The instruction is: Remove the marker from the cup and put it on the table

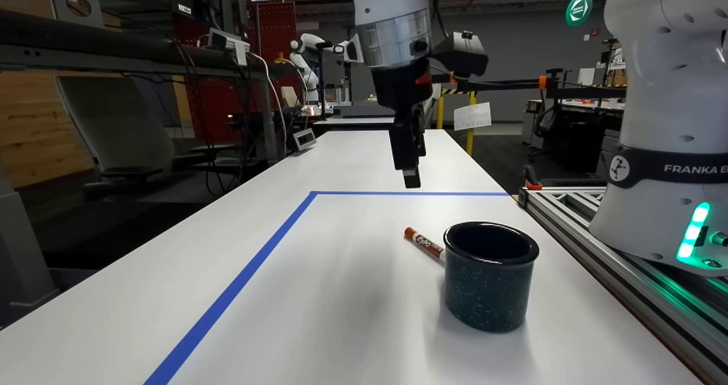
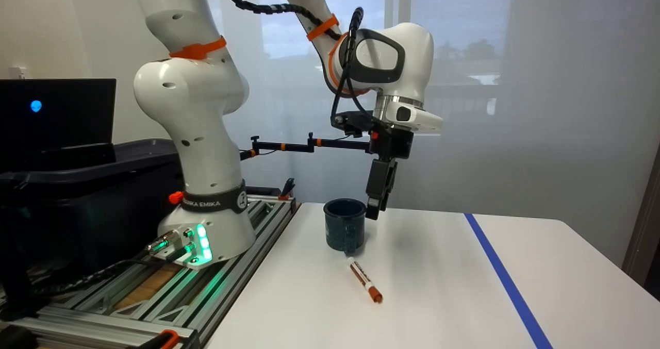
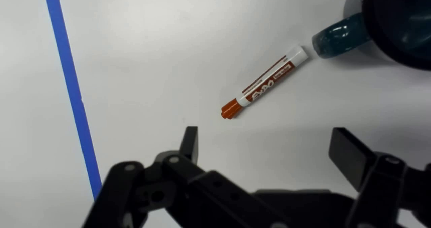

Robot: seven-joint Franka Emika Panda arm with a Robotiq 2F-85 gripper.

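Note:
The marker (image 1: 425,244) lies flat on the white table (image 1: 307,305), outside the cup (image 1: 489,294). It has a reddish-brown cap and a white end, which points at the cup's handle in the wrist view, with a small gap between them; there the marker (image 3: 266,81) shows whole. In an exterior view the dark teal cup (image 2: 337,233) stands upright beside the marker (image 2: 364,280). The cup looks empty where its inside shows; its bottom is hidden. My gripper (image 3: 264,137) is open and empty. It hangs above the table, clear of marker and cup, in both exterior views (image 2: 374,214).
Blue tape (image 1: 256,265) marks lines on the table. The robot's base (image 1: 660,214) stands on a metal frame (image 2: 258,251) along one table edge. A small grey device (image 1: 304,139) sits at the opposite edge. A dark bin (image 2: 93,210) with a laptop stands behind the base.

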